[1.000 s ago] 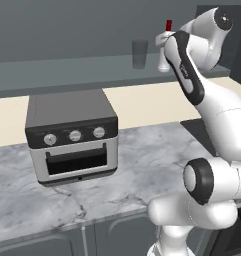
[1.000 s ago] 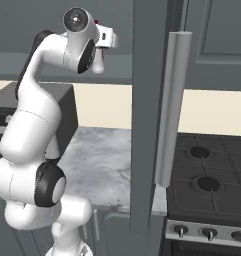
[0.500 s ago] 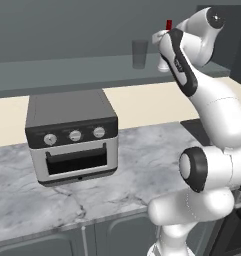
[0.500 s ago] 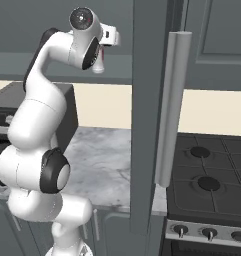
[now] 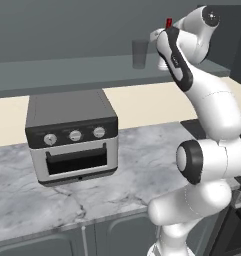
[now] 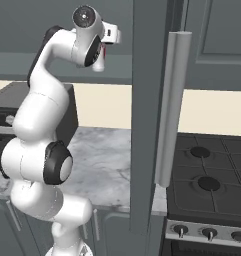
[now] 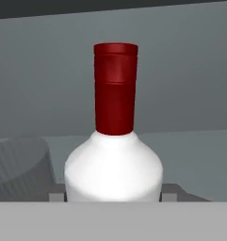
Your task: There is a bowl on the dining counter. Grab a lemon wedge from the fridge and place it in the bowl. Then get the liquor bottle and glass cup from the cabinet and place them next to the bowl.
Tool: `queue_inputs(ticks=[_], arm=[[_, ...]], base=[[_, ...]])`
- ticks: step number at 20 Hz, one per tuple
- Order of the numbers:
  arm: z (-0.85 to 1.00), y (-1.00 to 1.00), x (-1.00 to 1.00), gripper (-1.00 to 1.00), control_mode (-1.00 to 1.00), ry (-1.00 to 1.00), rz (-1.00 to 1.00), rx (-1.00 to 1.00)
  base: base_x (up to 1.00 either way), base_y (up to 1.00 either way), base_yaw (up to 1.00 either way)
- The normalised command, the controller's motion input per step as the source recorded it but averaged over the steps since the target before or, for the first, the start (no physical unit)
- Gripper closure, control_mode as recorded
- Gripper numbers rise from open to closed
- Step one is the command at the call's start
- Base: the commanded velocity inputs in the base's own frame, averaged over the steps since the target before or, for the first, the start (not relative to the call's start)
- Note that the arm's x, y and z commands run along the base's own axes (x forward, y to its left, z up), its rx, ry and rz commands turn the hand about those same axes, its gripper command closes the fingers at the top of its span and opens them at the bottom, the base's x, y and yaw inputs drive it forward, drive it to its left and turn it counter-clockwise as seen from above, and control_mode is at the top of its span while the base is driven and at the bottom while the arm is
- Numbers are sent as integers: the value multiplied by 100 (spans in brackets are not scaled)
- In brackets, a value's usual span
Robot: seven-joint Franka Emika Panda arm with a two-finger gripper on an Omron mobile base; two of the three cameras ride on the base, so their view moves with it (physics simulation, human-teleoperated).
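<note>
Bottle [image 7: 114,160] stood upright on the cabinet shelf [image 5: 82,70], its white shoulders between the tool's [image 7: 114,195] fingertips [image 7: 57,194] at 6 o'clock; whether they pinched it, I could not tell. The glass cup [image 5: 139,53] stood near, at 9 o'clock.

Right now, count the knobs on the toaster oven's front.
3, in a row across the toaster oven front panel: left, middle, right. None looks hidden in the left base view.
</note>
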Motion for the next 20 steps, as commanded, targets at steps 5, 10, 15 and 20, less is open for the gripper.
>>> queue_inputs(ticks=[5, 10, 15, 20], arm=[[0, 0, -7, 100, -100, -9, 0, 0], [3, 0, -54, 100, -100, -18, 0, 0], [10, 0, -95, 100, -100, -13, 0, 0], [35, 0, -100, 100, -100, 0, 0, 0]], base=[[0, 0, 0], [0, 0, 0], [0, 0, 0], [0, 0, 0]])
